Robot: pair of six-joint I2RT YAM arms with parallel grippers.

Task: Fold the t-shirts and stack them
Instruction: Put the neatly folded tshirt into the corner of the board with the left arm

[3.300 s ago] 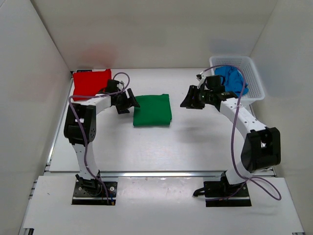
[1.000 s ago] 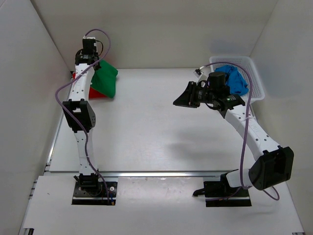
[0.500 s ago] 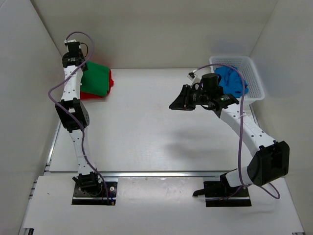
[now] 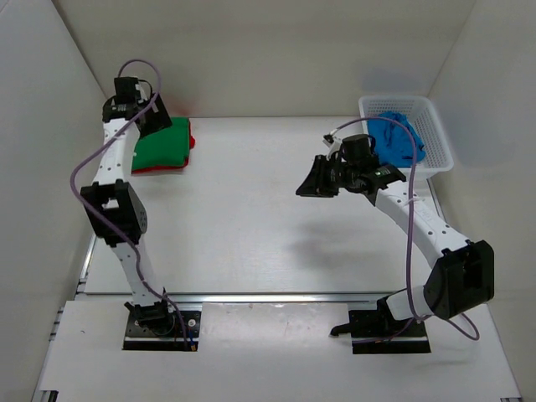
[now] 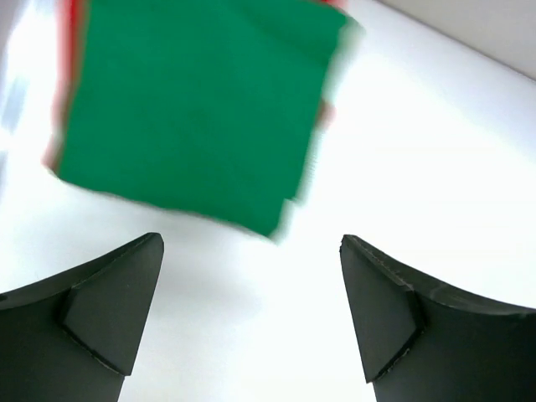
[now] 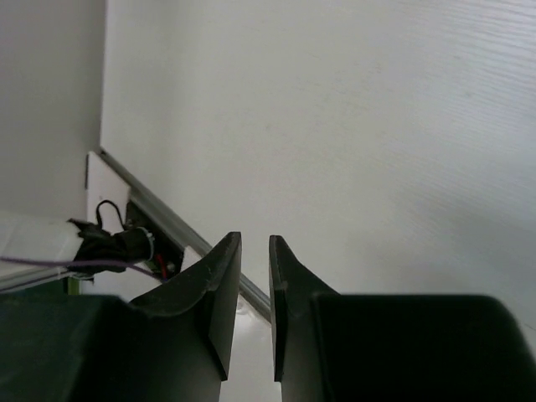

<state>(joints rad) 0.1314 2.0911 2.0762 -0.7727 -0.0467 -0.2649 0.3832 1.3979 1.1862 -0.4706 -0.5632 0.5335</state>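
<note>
A folded green t-shirt [image 4: 159, 146] lies on a folded red t-shirt [image 4: 189, 136] at the table's far left corner. In the left wrist view the green shirt [image 5: 193, 109] covers the red one [image 5: 74, 25], whose edges show around it. My left gripper [image 4: 154, 117] is moving well above the stack, open wide and empty [image 5: 249, 243]. A crumpled blue t-shirt [image 4: 397, 138] sits in the white basket [image 4: 435, 126] at the far right. My right gripper [image 4: 310, 184] hangs above the table's middle right, its jaws nearly together and empty [image 6: 254, 239].
White walls close in the table at the left, back and right. The basket stands against the right wall. The right wrist view shows bare table, the metal rail [image 6: 159, 218] at the near edge and the left arm's base [image 6: 109, 244].
My left gripper carried the green shirt from the table's middle to the far left, laid it on the red shirt and let go. My right gripper shifted slightly, still above the table.
</note>
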